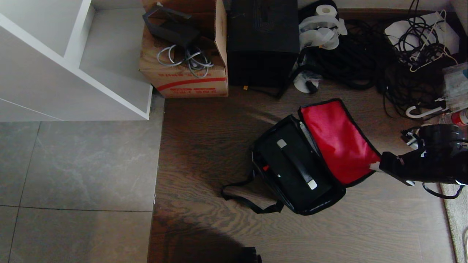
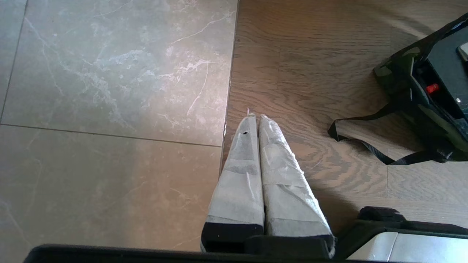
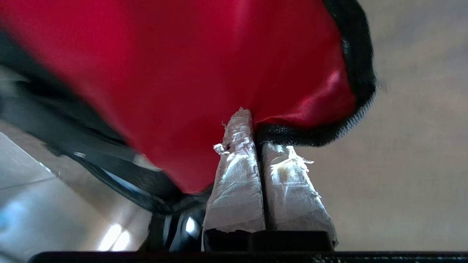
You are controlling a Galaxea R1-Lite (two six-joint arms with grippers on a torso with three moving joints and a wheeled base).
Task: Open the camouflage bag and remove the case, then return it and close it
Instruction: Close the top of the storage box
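The camouflage bag (image 1: 260,166) lies open on the wooden floor, its red-lined lid (image 1: 338,140) thrown back to the right. Inside it lies the case (image 1: 289,168), flat and black, with a strap handle (image 1: 306,171) across its top. My right gripper (image 1: 376,166) is shut on the lid's black trimmed edge (image 3: 314,137), one finger against the red lining (image 3: 204,65). The left gripper (image 2: 256,117) hangs shut and empty over the seam between tile and wood, left of the bag (image 2: 402,73) and its black shoulder strap (image 2: 365,148). A small red mark (image 2: 432,88) shows on the case.
Behind the bag stand a brown cardboard box (image 1: 186,78) with a red stripe, a tall black box (image 1: 262,40) and a tangle of black cables (image 1: 365,58). A white shelf unit (image 1: 73,62) fills the far left. A rug edge (image 1: 457,219) lies at right.
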